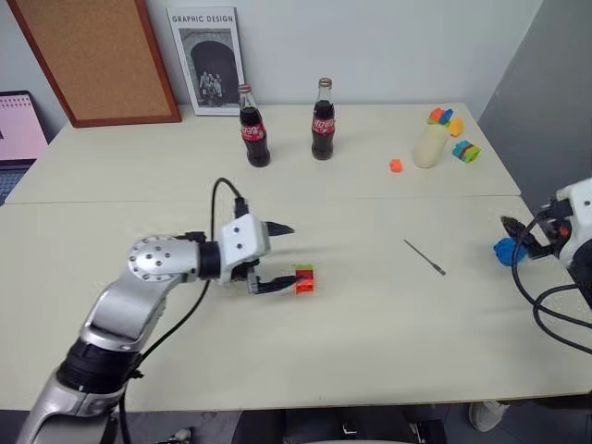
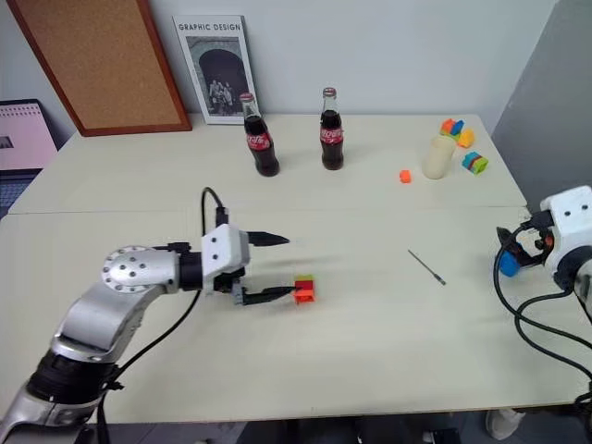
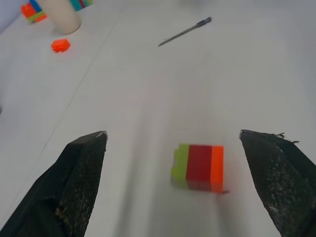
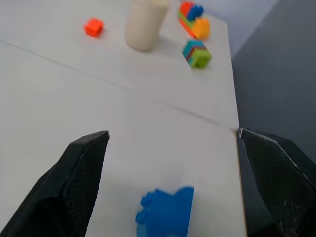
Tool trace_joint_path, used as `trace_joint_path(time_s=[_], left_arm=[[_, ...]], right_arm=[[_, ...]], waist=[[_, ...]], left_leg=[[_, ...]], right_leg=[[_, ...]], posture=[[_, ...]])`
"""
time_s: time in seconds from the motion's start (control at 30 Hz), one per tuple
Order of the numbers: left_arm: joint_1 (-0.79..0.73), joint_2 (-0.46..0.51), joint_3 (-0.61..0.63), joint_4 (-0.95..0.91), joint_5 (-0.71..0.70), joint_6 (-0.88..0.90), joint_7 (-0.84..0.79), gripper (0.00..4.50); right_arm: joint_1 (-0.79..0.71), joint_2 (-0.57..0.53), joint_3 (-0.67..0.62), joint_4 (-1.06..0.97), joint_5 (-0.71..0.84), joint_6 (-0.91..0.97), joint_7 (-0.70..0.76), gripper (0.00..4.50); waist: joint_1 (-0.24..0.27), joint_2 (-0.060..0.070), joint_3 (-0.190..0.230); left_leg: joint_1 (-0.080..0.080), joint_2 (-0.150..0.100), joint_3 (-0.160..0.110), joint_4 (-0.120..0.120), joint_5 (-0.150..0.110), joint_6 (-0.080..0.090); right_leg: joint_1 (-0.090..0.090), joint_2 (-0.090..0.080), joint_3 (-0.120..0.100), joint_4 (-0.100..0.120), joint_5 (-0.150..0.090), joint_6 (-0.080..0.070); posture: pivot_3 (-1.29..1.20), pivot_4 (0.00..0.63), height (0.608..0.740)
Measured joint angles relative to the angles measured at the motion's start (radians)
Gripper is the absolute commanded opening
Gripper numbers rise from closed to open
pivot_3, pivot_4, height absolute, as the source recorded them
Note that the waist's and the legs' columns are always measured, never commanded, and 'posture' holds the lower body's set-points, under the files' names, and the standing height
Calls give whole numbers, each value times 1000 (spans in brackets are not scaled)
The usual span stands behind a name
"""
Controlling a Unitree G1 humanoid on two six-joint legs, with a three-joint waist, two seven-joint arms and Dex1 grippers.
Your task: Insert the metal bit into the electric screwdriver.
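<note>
Cream table (image 1: pixel 370 314) before pale grey wall (image 1: pixel 370 46).

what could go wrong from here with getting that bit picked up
1. The metal bit is very thin and lies flat on the table, so wide fingers may slide over it or flick it away.
2. The left gripper stands open well above the table, not around the bit; closing here would likely grab nothing.
3. The right gripper hangs open above the blue brick beside the table edge; a nudge could knock it off.
</note>
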Motion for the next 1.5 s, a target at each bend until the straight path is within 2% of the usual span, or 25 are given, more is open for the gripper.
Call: trace_joint_path(time_s=[0.1, 0.2, 0.23, 0.3, 0.43, 0.53, 0.63, 0.8, 0.93, 1.17, 1.27, 1.3, 1.5], left_arm=[[25, 37, 30, 0, -2, 0, -16, 4500], [66, 93, 78, 3, -5, 0, -37, 4500], [106, 137, 110, 0, -11, -2, -57, 4500], [129, 162, 126, -1, -12, -3, -71, 4500], [215, 218, 158, -23, -15, -7, -112, 4500], [264, 225, 164, -68, -14, -13, -124, 4500], [274, 224, 164, -97, -11, -19, -119, 4500], [269, 206, 135, -127, -9, -14, -100, 4500], [265, 201, 128, -122, -5, -15, -98, 4500], [246, 174, 101, -116, 4, -21, -90, 4500], [232, 167, 90, -112, 5, -21, -86, 4500], [226, 160, 87, -111, 5, -20, -84, 4500], [165, 106, 63, -107, -13, 6, -78, 4500]], right_arm=[[-12, -2, 80, -61, 66, -11, 98, 4468], [-43, -10, 208, -136, 124, -5, 195, 4468], [-92, 3, 296, -148, 134, 0, 225, 4468], [-119, 24, 357, -159, 140, 1, 240, 4468], [-222, 120, 550, -143, 127, 3, 269, 4468], [-276, 203, 715, -96, 77, -12, 292, 4468], [-312, 267, 816, -28, 26, -37, 296, 4468], [-394, 372, 881, 151, -64, -115, 286, 4468], [-407, 416, 892, 230, -102, -157, 284, 4468], [-424, 442, 892, 273, -145, -192, 292, 3046], [-423, 445, 892, 279, -158, -196, 294, 2190], [-422, 445, 890, 278, -160, -198, 294, 2056], [-359, 423, 810, 208, -162, -182, 234, 2057]], waist=[[1, 0, 0], [2, 0, 0], [-2, -1, 1], [-1, -1, 1], [3, -1, 2], [8, -2, 2], [9, -2, 2], [6, -2, 2], [6, -2, 2], [6, -2, 2], [6, -2, 2], [6, -2, 2], [10, -2, 2]], left_leg=[[0, 1, -1, 0, 0, 0], [-1, 1, -2, 0, 0, 0], [-1, 2, -3, -1, 0, 0], [-1, 2, -3, 0, 0, 0], [-1, 1, -4, 0, 0, 0], [-3, 1, -4, 0, 0, 0], [-5, 1, -4, 0, 0, 0], [-4, 1, -4, 0, 0, 0], [-6, 2, -5, 0, 0, 0], [-6, 2, -5, 0, 0, 0], [-6, 2, -5, 0, 0, 0], [-6, 2, -5, 0, 0, 0], [-9, 1, -5, 2, 0, 0]], right_leg=[[0, 1, -1, 0, 0, 0], [-1, 0, -1, 0, 0, 0], [-1, 0, 0, -1, 0, 0], [-1, -1, 0, -1, 0, 0], [-2, -1, 0, -1, 0, 0], [-3, -2, -1, -2, 0, -1], [-4, -2, -1, -1, 0, -1], [-5, -1, -1, 0, 0, -1], [-6, -1, -2, 0, 0, -1], [-6, -1, -1, 0, 0, -1], [-6, -1, -2, 0, 0, -1], [-6, -1, -2, 0, 0, -1], [-7, -2, -2, 0, 0, -1]], posture=[[0, 150, 740], [0, 150, 740], [0, 150, 740], [0, 150, 740], [0, 150, 740], [0, 150, 740], [0, 150, 740], [0, 150, 740], [0, 150, 740], [0, 150, 740], [0, 150, 740], [0, 150, 740], [0, 150, 740]])
